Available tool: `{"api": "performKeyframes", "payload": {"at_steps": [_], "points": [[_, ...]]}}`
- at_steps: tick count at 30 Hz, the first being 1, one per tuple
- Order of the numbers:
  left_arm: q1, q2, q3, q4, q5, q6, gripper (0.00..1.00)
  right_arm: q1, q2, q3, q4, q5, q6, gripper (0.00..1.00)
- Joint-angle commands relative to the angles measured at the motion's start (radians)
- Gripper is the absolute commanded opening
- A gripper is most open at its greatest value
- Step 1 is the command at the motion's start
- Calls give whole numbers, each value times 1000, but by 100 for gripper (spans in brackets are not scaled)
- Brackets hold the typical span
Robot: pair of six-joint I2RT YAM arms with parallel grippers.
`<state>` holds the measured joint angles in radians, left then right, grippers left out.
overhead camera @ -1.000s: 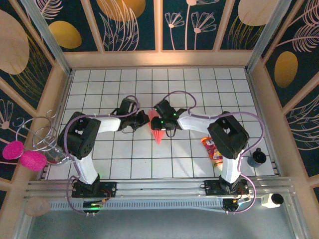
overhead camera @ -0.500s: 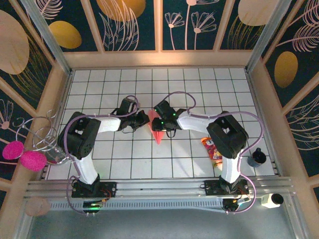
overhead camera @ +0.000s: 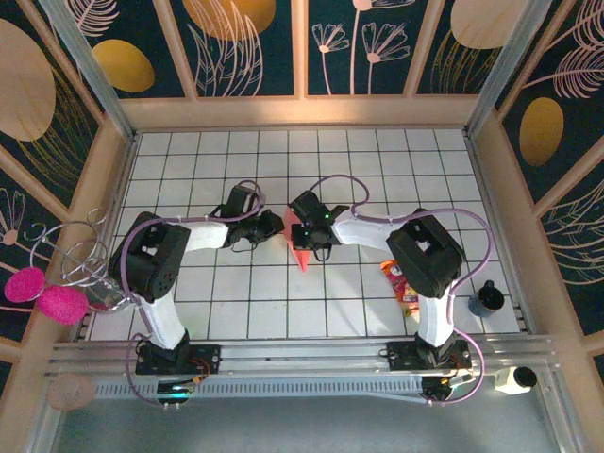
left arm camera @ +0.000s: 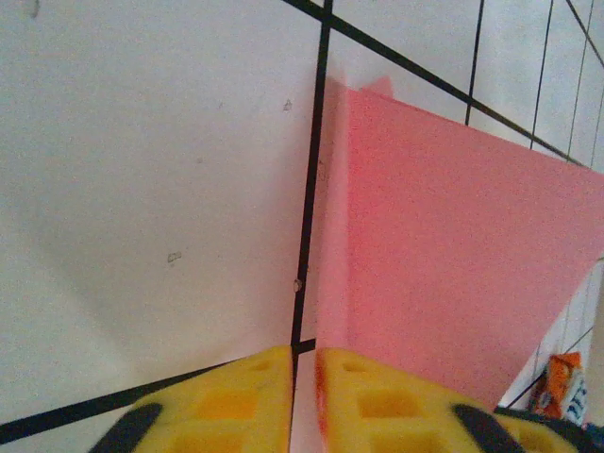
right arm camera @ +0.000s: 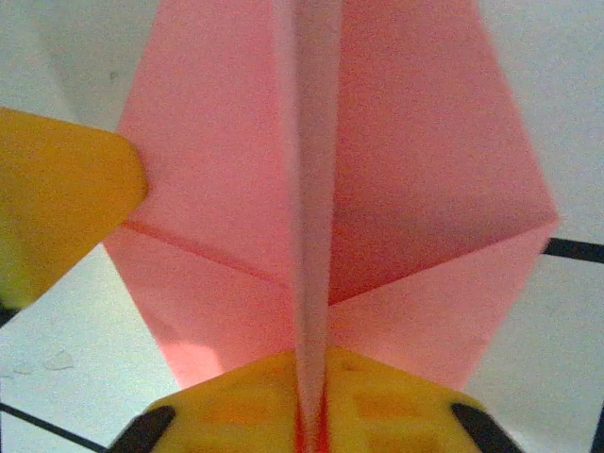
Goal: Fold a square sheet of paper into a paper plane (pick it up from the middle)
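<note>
The sheet of paper is folded into a salmon-pink paper plane (overhead camera: 301, 250) with a centre crease, lying on the white tiles between the two arms with its tip toward the near edge. My right gripper (overhead camera: 302, 236) (right arm camera: 311, 382) is shut on the raised centre fold of the plane (right arm camera: 226, 189). My left gripper (overhead camera: 279, 228) (left arm camera: 304, 363) stands at the plane's left edge (left arm camera: 444, 245) with its jaws a narrow gap apart, and the paper's edge runs down into that gap. One yellow finger (right arm camera: 57, 208) of the left gripper touches the plane's left flap.
A red and yellow snack packet (overhead camera: 401, 283) (left arm camera: 564, 377) lies on the tiles to the right of the plane. A dark cup (overhead camera: 486, 299) stands at the right wall. A wire rack (overhead camera: 80, 260) and pink fluffy balls (overhead camera: 52, 297) sit outside the left wall.
The right gripper has closed onto the plane's centre fold. The left gripper's jaws have parted slightly. Both arms stay almost in place.
</note>
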<state>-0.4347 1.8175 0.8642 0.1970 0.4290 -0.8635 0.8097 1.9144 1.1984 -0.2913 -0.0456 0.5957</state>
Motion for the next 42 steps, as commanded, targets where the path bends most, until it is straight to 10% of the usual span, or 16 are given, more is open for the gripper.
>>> {"api": "performKeyframes", "payload": {"at_steps": [1,27,42], "points": [[26,-55,22,-43,-44,13,29,-6,14,39,-56,56,22,8],[122,-236,-46,-164,-264,127,89,-257,294,450,-234,66,-245,21],[122,-231,-50,-169,-269,131,99,-226,365,449,-257,193,-231,23]]}}
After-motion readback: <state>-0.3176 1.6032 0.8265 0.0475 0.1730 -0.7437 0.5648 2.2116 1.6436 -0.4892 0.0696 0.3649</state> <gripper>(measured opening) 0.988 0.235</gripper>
